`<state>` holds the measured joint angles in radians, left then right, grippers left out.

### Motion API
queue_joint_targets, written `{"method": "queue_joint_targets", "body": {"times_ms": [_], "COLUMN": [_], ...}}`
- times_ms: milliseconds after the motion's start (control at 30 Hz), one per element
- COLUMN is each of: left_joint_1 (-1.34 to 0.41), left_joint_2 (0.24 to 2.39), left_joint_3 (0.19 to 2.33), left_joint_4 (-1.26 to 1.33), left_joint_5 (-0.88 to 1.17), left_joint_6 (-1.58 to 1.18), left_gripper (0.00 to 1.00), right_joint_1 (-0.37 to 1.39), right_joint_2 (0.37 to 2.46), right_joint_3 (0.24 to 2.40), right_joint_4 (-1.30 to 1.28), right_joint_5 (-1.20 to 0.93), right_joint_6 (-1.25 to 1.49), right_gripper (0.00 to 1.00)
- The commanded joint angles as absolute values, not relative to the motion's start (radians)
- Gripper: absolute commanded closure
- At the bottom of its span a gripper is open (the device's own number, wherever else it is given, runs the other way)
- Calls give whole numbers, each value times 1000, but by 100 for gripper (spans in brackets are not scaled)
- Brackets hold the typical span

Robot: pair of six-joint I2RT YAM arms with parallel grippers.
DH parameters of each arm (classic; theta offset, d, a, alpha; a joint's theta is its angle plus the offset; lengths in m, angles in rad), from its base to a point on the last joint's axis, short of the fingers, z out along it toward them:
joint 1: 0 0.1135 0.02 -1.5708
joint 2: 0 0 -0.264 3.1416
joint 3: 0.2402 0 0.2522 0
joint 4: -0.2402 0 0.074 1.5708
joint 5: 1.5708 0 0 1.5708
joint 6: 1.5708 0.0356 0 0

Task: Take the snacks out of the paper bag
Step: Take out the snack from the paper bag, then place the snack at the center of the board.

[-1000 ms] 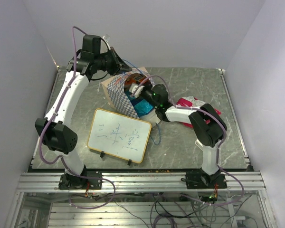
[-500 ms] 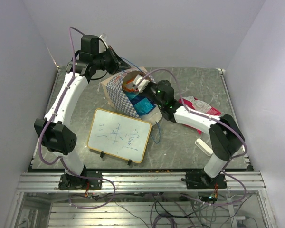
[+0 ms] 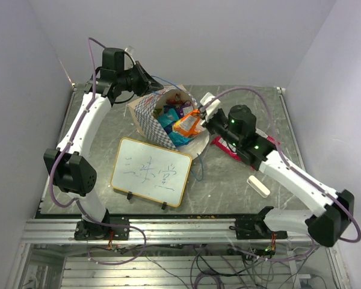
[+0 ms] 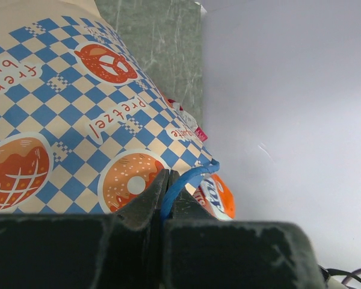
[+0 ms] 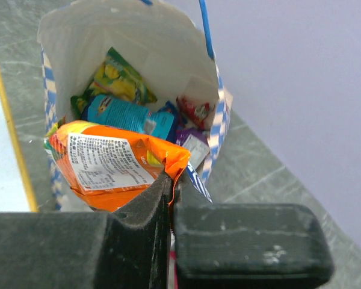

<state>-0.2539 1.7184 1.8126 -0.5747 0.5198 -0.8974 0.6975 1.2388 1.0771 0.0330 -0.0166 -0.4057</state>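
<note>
The right hand (image 5: 171, 180), pinched shut on the orange packet (image 5: 108, 164) at the bag (image 3: 145, 117) mouth near the counter's (image 3: 240, 186) far edge, should draw it rightward and clear. The left hand (image 4: 165, 188), clamped on the cord (image 4: 189, 177), steadies the bag.

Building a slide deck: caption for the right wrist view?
Right gripper pinches an orange packet at the mouth of the paper bag, other snacks inside.

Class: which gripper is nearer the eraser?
Right. The right gripper holds a packet at the mouth of the bag, toward the eraser; the left gripper pinches the cord across the bag.
</note>
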Motion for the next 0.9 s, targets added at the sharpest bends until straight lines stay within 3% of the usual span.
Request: {"method": "queue_joint_targets", "body": {"times_ms": [0,133,333,467,567,867], "left_joint_1": [-237,-232,-227,-227,-227,-227], "left_joint_2": [1682,1687,1686,1677,1670,1669], "left_joint_3": [1812,1812,1816,1814,1814,1831], "left_joint_4": [-557,-574,-597,-607,-612,-630], "left_joint_5": [492,484,474,468,464,479], "left_joint_6": [-874,-864,-856,-852,-848,-839], "left_gripper": [93,93,93,93,93,93], "right_joint_1": [698,699,694,657,546,211], "right_joint_2": [1090,994,1013,1056,1093,1231], "right_joint_3": [1087,1082,1139,1165,1185,1169], "right_joint_4": [-142,-186,-297,-376,-435,-421], "right_joint_5": [33,135,650,780,695,127], "right_joint_6": [-266,-203,9,163,268,468], "right_gripper": [100,100,100,100,100,100]}}
